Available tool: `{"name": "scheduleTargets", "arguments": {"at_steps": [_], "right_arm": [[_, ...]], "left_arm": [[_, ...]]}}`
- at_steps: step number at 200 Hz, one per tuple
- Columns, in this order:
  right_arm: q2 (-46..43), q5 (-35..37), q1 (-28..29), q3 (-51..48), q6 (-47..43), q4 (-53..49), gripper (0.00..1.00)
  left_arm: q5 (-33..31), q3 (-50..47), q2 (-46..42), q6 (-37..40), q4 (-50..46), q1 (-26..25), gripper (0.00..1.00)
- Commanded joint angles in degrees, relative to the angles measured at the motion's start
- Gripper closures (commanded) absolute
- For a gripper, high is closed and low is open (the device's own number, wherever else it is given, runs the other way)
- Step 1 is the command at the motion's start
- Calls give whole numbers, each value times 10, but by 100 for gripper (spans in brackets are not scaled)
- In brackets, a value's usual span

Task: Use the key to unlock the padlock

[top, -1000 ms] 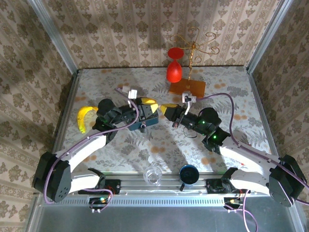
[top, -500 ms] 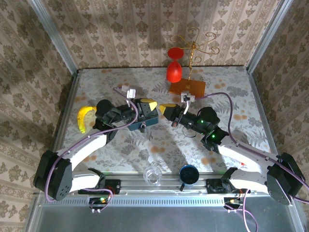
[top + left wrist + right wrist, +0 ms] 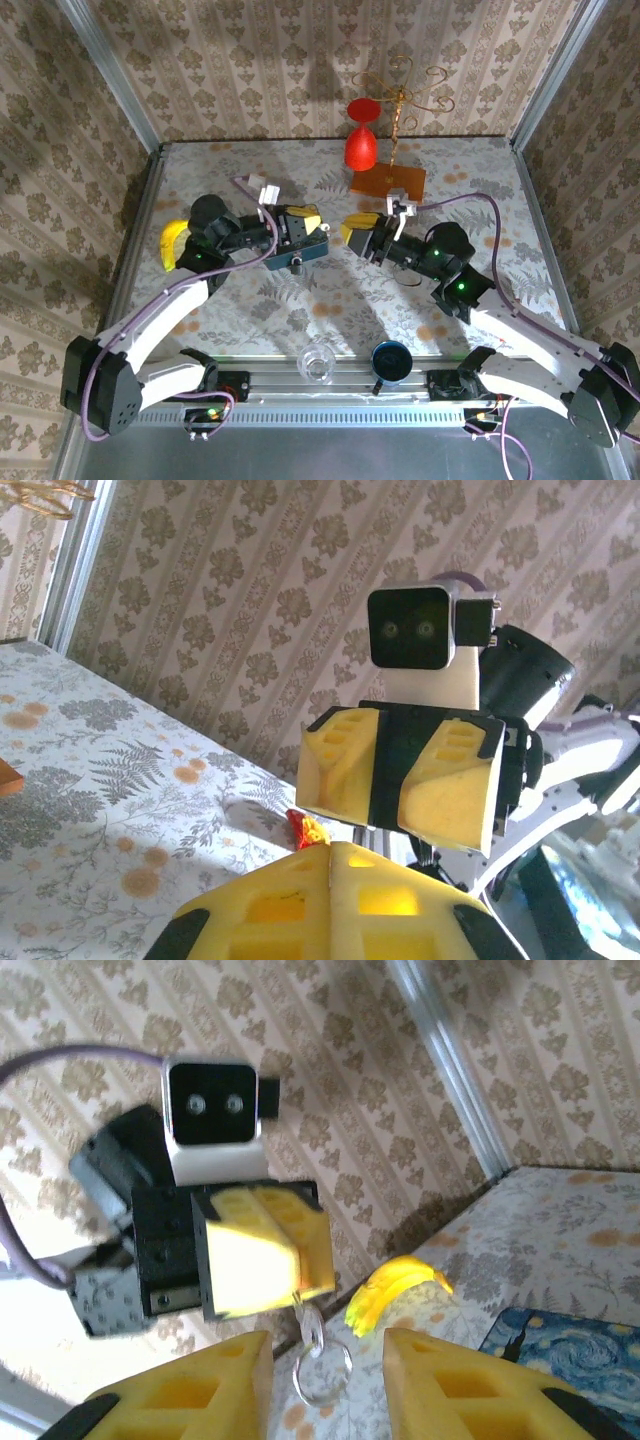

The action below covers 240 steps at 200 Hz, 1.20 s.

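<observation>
My left gripper hovers over the far edge of the blue swirl-painted tin. It is shut on the key, whose silvery ring dangles below its closed fingers. In the left wrist view those fingers meet in the foreground, with a red-orange scrap just past them. My right gripper faces it from the right, open, and the ring hangs just short of its fingers. A small dark piece with a silvery dot, apparently the padlock, sits at the tin's near edge.
A banana lies at the left. At the back stand an upturned red glass and a gold wire stand on an orange base. A clear glass and a dark blue cup sit at the near edge.
My right gripper has drawn back a little to the right and its fingers now stand apart. The left gripper stays over the tin, now shut, while its arm has swung slightly left.
</observation>
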Motion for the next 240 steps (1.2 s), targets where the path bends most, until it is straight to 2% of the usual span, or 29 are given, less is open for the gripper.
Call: {"name": "scheduleTargets", "arguments": {"at_steps": [1, 78, 240], "right_arm": [[-5, -77, -2, 33, -49, -58, 67], [41, -135, 0, 78, -45, -78, 68], [74, -140, 5, 94, -53, -117, 70]], "left_arm": [[36, 35, -20, 91, -129, -7, 100], [52, 49, -32, 127, -171, -27, 100], [46, 49, -40, 130, -168, -24, 100]]}}
